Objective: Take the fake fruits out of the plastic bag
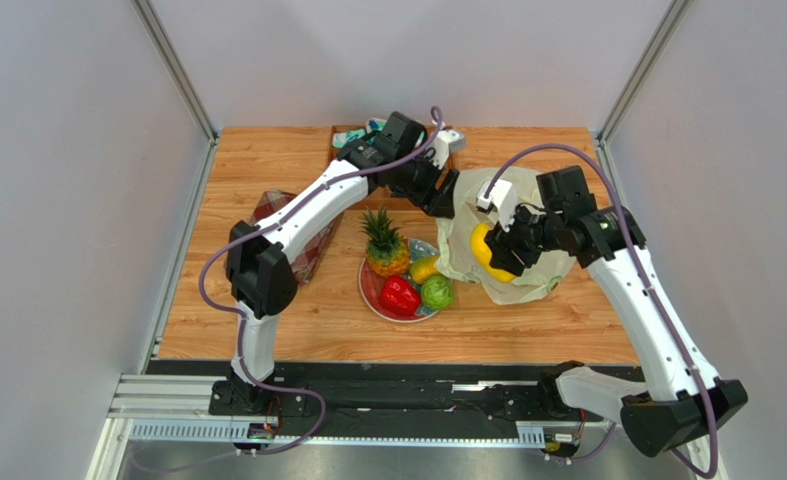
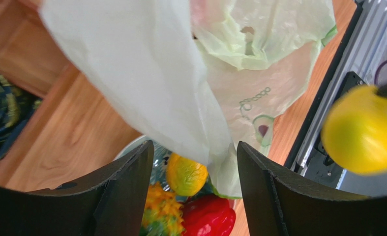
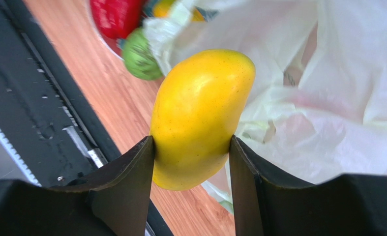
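A wooden table point(image 1: 527, 320) is seen boxed in by pale grey walls point(image 1: 67, 200), a red-and-white plaid cloth point(image 1: 273, 204) is spread at its left, a round plate point(image 1: 365, 294) is set near the middle, and teal-and-white socks point(image 1: 372, 127) are tucked into a wooden tray point(image 1: 333, 145) at the far edge

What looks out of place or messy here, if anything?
Nothing is spilled or broken. The only untidy thing is the thin, crinkly cream-white plastic bag, crumpled beside the round plate with its edge flopped against the small yellow-orange fruit there. The right gripper pinches a glossy yellow plastic mango above it.
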You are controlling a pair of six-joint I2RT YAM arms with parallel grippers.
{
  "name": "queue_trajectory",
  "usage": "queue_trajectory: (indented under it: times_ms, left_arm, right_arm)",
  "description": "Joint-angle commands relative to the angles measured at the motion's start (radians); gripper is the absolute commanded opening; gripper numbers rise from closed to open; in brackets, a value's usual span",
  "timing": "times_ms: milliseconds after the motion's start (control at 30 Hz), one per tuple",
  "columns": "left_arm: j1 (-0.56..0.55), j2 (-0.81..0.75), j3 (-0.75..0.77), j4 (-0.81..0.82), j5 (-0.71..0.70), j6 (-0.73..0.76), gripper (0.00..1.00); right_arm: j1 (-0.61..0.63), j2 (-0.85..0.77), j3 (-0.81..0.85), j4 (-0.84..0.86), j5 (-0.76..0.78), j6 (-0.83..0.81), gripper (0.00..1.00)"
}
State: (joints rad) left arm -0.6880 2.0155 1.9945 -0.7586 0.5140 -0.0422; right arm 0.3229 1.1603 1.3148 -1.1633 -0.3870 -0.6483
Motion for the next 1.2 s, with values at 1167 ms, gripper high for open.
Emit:
queue_trajectory:
  times_ms: [1167]
  left_arm:
    - [0.389,-0.827,-0.473,0.022,-0.132,0.018,0.72]
  right_arm:
    - [0.729,0.894,0.462,0.343,0.260,-0.152,0.32]
